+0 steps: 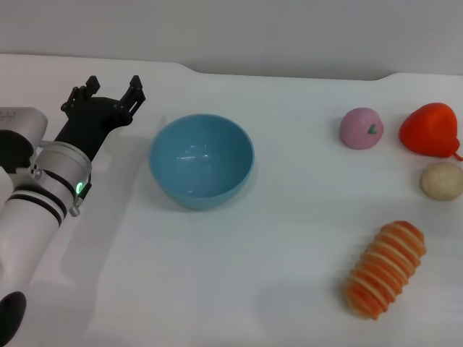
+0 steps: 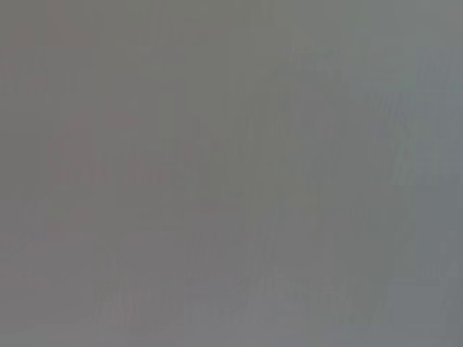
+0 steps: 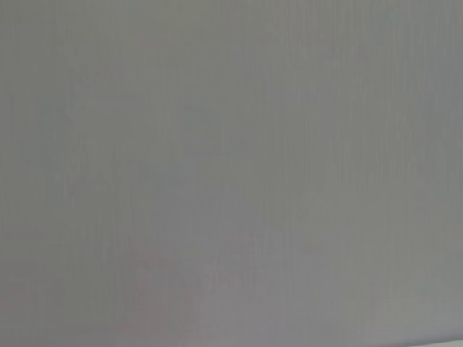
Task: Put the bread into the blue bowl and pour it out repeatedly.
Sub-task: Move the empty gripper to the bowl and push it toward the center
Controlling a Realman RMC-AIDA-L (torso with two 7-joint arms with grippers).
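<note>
The bread [image 1: 385, 270] lies on the desk [image 1: 239, 275] at the near right, well apart from the bowl [image 1: 201, 160], which stands empty and upright left of centre. The loaf's long axis runs on a diagonal, its near end pointing toward the robot and slightly leftward, its far end angling up to the right toward a small beige ball [image 1: 442, 180]; a pink fruit [image 1: 361, 128] and a red fruit [image 1: 431, 129] sit farther back on that side. The left gripper [image 1: 113, 89] hovers just beside the bowl on its left, fingers fully parted and holding nothing, aimed away from the robot. From those fingers the bread lies far off to the right and nearer the robot, with the bowl between. The right arm does not show in the head view, and both wrist views give only a blank grey field, so its fingers cannot be judged. Since the loaf sits on the robot's right, the right arm is probably the better placed to take it, closing across the short width of the loaf, while the left is already set to handle the bowl.
</note>
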